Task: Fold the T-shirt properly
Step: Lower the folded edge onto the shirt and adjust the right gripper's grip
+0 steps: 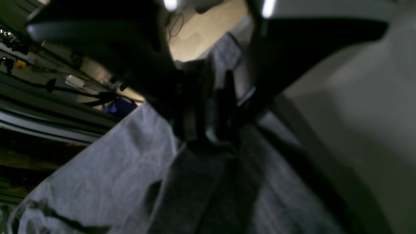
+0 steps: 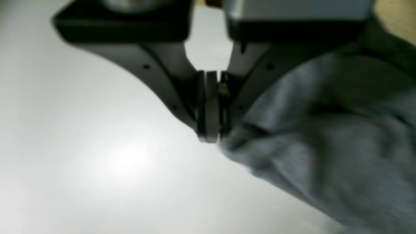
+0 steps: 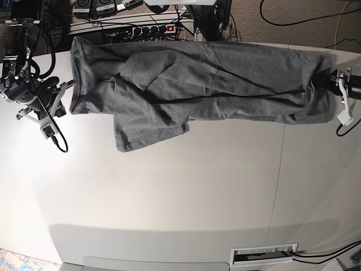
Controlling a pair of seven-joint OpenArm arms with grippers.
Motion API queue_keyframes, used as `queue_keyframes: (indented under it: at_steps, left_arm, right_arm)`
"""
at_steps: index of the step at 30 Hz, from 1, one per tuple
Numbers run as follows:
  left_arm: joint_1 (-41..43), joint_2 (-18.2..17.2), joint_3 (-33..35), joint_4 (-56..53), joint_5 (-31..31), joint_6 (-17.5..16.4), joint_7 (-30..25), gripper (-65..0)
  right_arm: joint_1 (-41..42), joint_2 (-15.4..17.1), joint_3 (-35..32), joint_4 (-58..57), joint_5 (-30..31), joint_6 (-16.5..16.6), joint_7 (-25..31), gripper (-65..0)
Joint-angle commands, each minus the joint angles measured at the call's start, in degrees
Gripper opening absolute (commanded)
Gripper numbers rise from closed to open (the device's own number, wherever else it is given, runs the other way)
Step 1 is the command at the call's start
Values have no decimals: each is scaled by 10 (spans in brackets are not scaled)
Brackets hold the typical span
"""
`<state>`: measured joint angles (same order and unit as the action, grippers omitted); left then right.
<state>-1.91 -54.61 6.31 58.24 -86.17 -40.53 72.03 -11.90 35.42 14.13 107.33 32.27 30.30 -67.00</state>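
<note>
The heather-grey T-shirt (image 3: pixel 225 79) lies stretched sideways along the far part of the white table (image 3: pixel 197 186), creased, with one flap hanging toward the front at the left. My left gripper (image 3: pixel 326 79) is at the shirt's right end. In the left wrist view it (image 1: pixel 208 130) is shut on bunched grey cloth (image 1: pixel 97 175). My right gripper (image 3: pixel 67 90) is at the shirt's left end. In the right wrist view its jaws (image 2: pixel 211 136) are shut well above the table, with the shirt's edge (image 2: pixel 325 146) pinched at the tips.
A power strip with cables (image 3: pixel 152 28) lies behind the table's far edge. A white slotted vent (image 3: pixel 265 255) sits at the front edge. Cables (image 3: pixel 53 135) trail from the right arm on the table's left side.
</note>
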Motion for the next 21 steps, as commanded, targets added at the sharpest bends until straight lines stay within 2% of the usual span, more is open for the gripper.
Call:
queue_keyframes:
  at_steps: [1, 5, 9, 12, 17, 20, 21]
  left_arm:
    - [-7, -21, -2, 2, 12, 5, 7, -503]
    - [-17, -27, -2, 2, 12, 5, -16, -504]
    - [-24, -27, -2, 2, 39, 5, -32, -547]
    - [-24, -27, -2, 2, 48, 5, -31, -552]
    - [-24, -27, -2, 2, 61, 5, -31, -552]
    - [-24, -27, -2, 2, 61, 5, -31, -552]
    - [-24, -27, -2, 2, 61, 5, -31, -551]
  right_arm:
    - [6, 3, 6, 9, 14, 1, 6, -650]
    - [6, -28, 6, 9, 43, 3, 6, -650]
    - [6, -56, 5, 9, 83, 23, -5, -650]
    - [6, -73, 5, 8, 82, 31, -5, -650]
    - [5, -80, 4, 5, 54, 40, 4, -650]
    - [5, -80, 4, 5, 43, 39, 11, -464]
    - [5, -80, 4, 5, 28, 39, 17, -430]
